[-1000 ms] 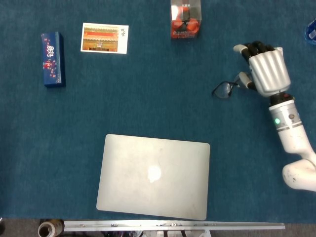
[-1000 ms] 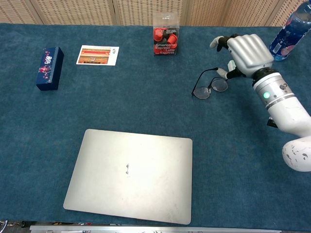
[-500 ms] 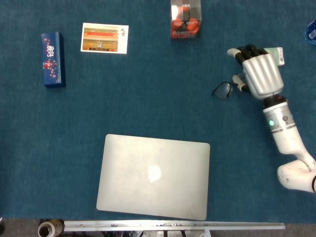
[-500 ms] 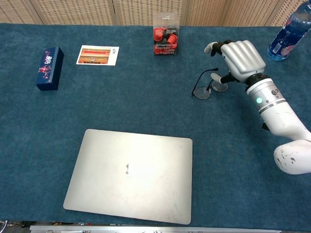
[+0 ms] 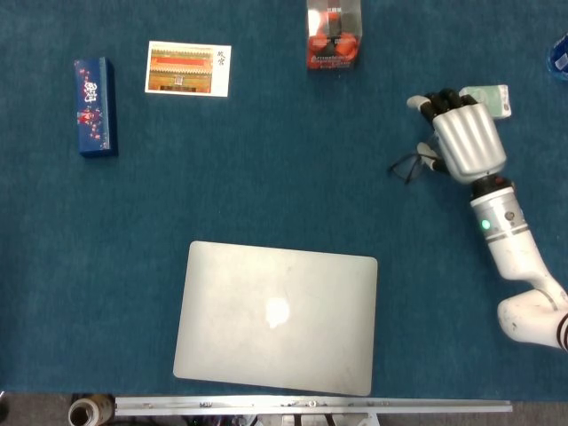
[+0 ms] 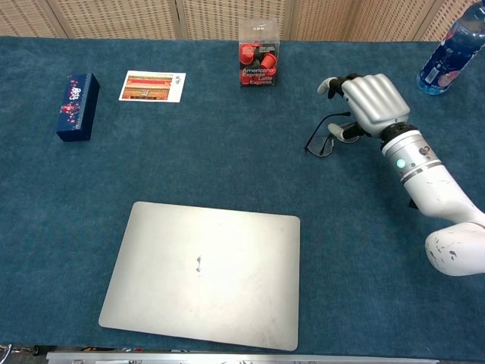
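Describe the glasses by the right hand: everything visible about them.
The glasses are thin, dark-framed, with clear lenses, lying on the blue table between the laptop and the red box. One lens, part of the other and part of the frame show; the rest is hidden beneath the right hand, which covers them from above. Its thumb meets the frame, though a firm grip cannot be confirmed.

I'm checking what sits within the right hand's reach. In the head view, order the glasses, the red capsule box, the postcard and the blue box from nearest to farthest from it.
From the right hand:
1. Glasses, right at its fingers.
2. Red capsule box, at the far edge, toward the middle.
3. Postcard, far left.
4. Blue box, farthest left.
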You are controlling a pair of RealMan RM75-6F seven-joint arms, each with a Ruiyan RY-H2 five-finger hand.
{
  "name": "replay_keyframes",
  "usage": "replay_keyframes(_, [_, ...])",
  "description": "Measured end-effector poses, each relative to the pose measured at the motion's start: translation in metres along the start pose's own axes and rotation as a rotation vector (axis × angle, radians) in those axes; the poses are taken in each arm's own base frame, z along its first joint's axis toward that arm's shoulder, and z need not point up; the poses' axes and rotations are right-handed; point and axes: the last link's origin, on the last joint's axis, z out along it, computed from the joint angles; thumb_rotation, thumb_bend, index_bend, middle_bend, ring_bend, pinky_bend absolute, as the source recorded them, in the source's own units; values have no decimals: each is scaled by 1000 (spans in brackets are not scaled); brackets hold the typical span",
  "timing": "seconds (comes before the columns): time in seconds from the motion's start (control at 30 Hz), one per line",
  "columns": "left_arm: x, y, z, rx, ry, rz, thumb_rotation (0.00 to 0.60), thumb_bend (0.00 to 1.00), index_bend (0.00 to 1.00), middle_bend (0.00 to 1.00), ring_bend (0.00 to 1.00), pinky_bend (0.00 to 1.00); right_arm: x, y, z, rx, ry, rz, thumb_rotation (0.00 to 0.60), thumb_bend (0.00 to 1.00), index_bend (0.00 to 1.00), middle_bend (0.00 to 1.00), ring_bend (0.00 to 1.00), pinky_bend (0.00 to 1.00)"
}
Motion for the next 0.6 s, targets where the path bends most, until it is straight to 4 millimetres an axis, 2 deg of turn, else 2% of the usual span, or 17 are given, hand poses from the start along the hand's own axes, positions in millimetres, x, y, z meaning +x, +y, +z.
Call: replay_keyframes(0.6, [1, 0, 0, -3, 3, -1, 600, 93, 544, 482, 401, 478, -9, 1, -5, 7, -32, -25, 600, 226, 307, 377, 293, 469])
